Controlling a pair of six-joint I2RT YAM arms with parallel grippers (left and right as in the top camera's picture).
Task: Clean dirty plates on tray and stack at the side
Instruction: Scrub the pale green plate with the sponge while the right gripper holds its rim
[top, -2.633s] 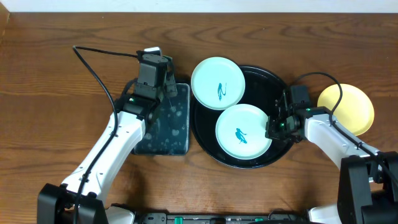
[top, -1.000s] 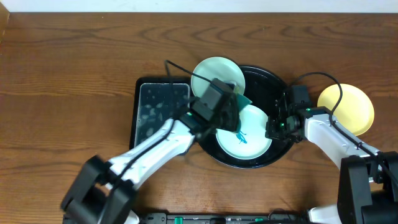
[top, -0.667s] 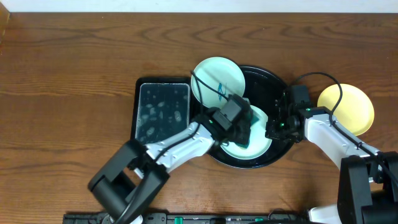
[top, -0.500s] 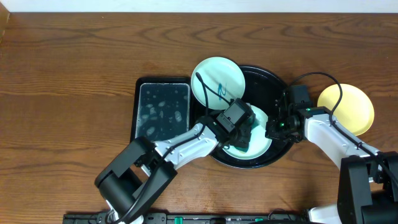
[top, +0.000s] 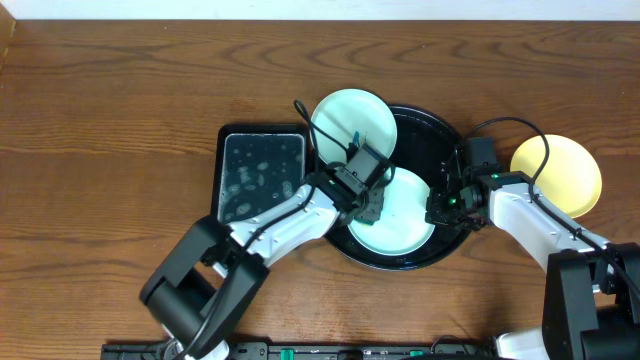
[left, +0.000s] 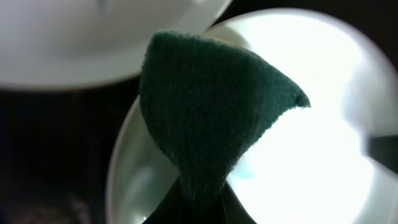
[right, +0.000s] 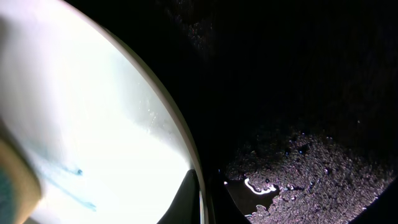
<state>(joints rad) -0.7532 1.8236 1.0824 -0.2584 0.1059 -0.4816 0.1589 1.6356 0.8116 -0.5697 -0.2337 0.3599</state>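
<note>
While left gripper (top: 372, 208), stretched across, pinches sponge (left: 205, 112) over plate (top: 405, 218) — right gripper (top: 435, 213) clamps its rim.

1. I see the sponge (left: 205, 118) as dark green, fuzzy, matt fibre.
2. The plates (top: 340, 115) look smooth and glossy to me.
3. The tray (top: 430, 135) is glossy black, speckled.
4. The table (top: 120, 100) is grained brown wood.

Readable text: none in any view.
Far mint plate (top: 345, 118), just beyond the left gripper (top: 372, 207): a teal squiggle (top: 353, 140), not a letter or a number.
Near mint plate (top: 408, 218), at the right gripper (top: 438, 212): smeared blue streaks (right: 65, 180) on the white, nothing legible.
</note>
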